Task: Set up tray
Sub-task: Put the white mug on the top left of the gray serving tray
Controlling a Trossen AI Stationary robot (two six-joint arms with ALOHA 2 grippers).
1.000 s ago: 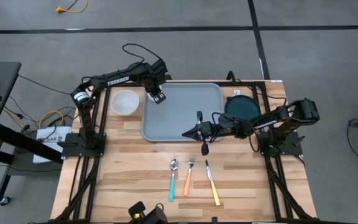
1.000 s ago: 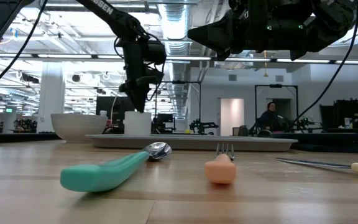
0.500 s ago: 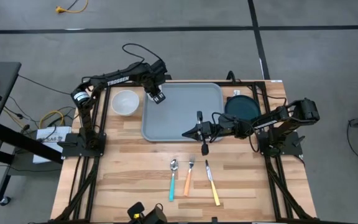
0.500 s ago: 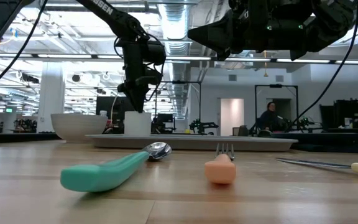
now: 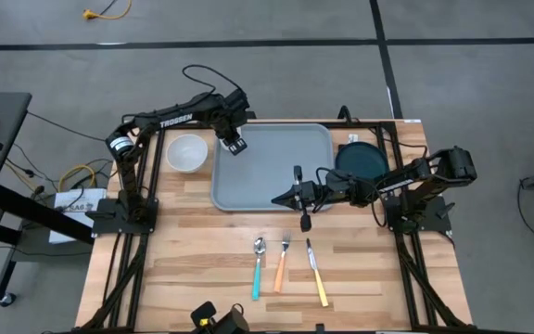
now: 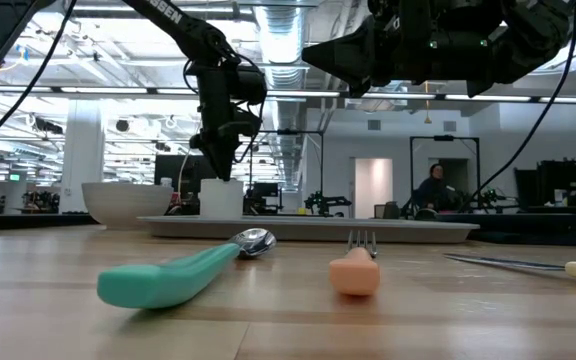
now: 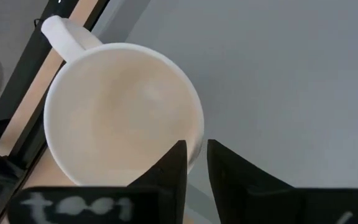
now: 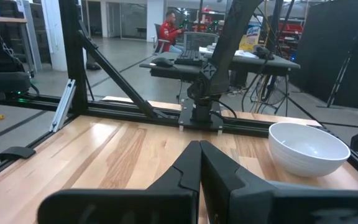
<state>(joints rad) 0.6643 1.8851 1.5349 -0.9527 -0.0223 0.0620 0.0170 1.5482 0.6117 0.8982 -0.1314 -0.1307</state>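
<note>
Wooden desk (image 5: 202,250) carries the tray (image 5: 276,172) beneath the left gripper (image 5: 235,146), pinching a white mug's (image 7: 120,115) rim. Right gripper (image 5: 277,199) hovers closed nearby. Next: release the mug.

A wooden table (image 5: 193,250) holds a grey-blue tray (image 5: 281,181), white bowl (image 5: 186,153) at its left, dark plate (image 5: 362,160) at right; spoon (image 5: 258,267), fork (image 5: 282,263), knife (image 5: 316,273) lie nearer.

Matt plastic tray (image 5: 276,167), pale wood table (image 5: 202,250)
</note>
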